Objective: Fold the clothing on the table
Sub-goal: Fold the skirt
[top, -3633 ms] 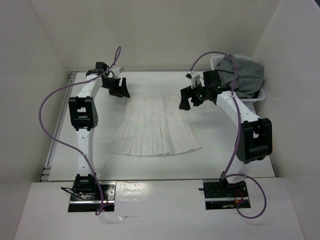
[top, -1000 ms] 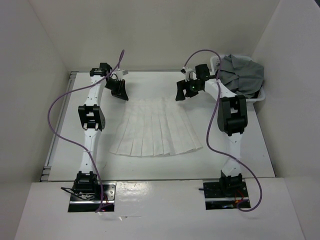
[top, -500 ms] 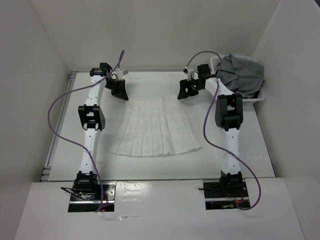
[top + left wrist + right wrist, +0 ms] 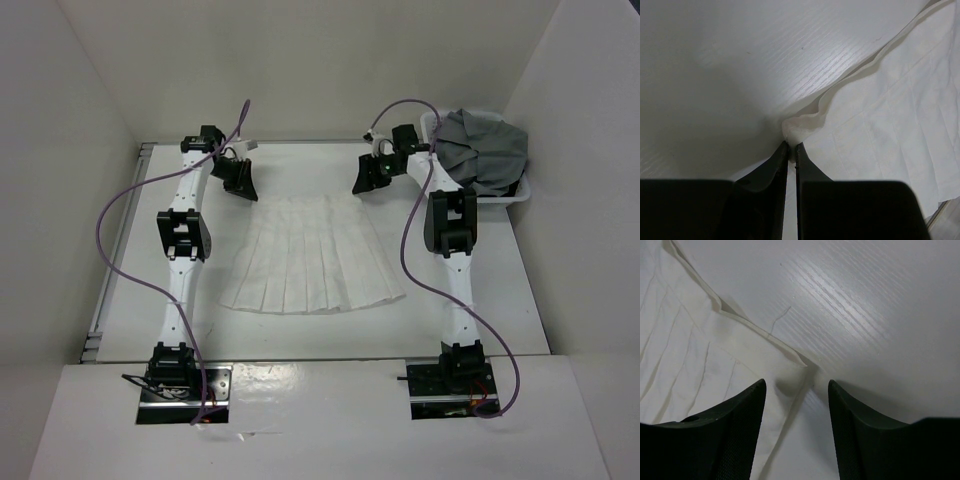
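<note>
Cloth nearest the arm bases is the wide, curved hem of a white pleated skirt (image 4: pixel 312 258), which lies flat near the middle of the table (image 4: pixel 480 300). It spreads like a fan: broad at the near hem, narrow at the far waistband, its pleats running as straight creases from hem to waist. Its long axis runs left to right along the hem, and the waist points away from the bases toward the back wall. The 2 grippers sit at the 2 far corners of the waistband. The left gripper (image 4: pixel 791 146) is at the left corner with its jaws pressed almost together, pinching a small bunched lump of the waistband edge just at the tips. The right gripper (image 4: pixel 796 385) is over the right corner with its jaws spread apart, the pointed waistband corner lying on the table between the 2 fingers, not gripped. Beyond it, at the far right, a white basket (image 4: pixel 520 197) holds a heaped grey garment (image 4: pixel 487 148).
</note>
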Controlling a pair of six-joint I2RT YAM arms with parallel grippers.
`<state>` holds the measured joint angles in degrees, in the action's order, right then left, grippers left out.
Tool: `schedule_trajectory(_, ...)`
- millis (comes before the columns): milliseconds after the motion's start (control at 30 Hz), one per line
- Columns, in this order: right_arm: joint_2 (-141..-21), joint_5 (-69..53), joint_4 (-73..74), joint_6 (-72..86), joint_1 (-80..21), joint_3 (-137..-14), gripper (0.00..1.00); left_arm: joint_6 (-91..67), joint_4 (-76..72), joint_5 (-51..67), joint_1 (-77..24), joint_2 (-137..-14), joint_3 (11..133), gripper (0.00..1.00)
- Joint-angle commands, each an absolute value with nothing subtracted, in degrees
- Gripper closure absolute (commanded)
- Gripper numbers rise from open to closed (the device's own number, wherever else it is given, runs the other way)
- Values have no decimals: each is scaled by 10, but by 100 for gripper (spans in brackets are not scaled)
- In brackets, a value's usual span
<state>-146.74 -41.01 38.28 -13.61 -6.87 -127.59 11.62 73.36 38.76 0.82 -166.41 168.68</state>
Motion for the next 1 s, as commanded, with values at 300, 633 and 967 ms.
schedule_trajectory(300,-1507,-425,446,-143,-70,-1328,49,122,744,383,-2,-1683,1702,100)
schedule_trajectory(633,-1539,-430,477,-143,-76,-1375,54,122,744,378,-7,-1683,1702,100)
schedule_trajectory(967,-1539,-405,489,-143,-76,-1368,52,122,744,378,-7,-1688,1702,100)
